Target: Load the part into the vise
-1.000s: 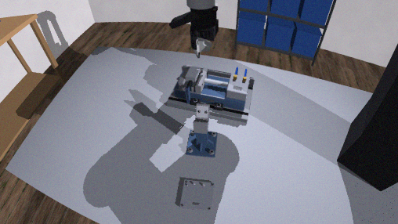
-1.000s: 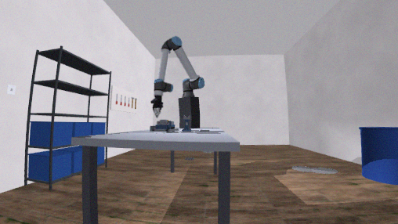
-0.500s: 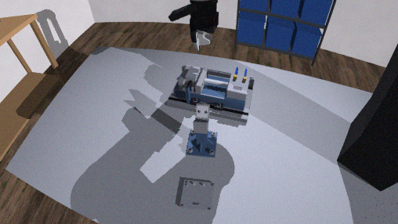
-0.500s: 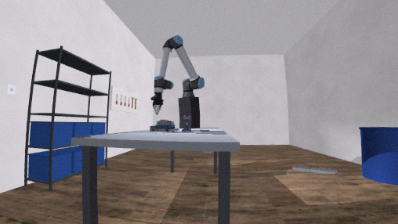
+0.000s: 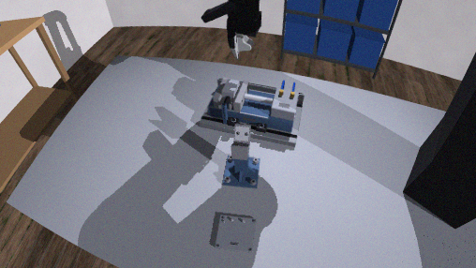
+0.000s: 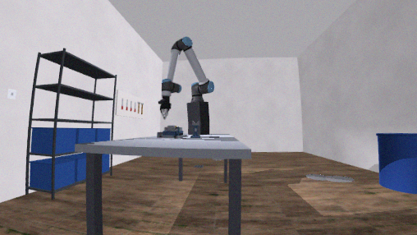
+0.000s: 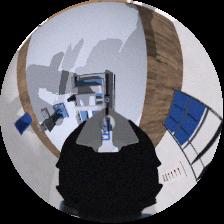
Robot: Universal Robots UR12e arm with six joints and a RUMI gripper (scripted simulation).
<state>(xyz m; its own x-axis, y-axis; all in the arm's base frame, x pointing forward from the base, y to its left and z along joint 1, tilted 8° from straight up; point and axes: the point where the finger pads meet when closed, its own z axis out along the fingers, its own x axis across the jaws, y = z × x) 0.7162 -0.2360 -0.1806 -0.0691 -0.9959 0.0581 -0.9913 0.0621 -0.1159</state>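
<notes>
one gripper (image 5: 242,45) clenched on nothing | above vise (image 5: 253,107) | part (image 5: 242,134) by v-block (image 5: 241,171)

On the grey bench (image 5: 117,141) the blue vise (image 5: 253,107) stands behind the V-block (image 5: 242,170) and the infeed plate (image 5: 233,230), while the shut tool (image 5: 242,46) hangs beyond the far edge.

A grey table (image 5: 117,141) carries the vise (image 5: 253,110), with V-block (image 5: 241,171) and infeed plate (image 5: 232,230) before it.
</notes>
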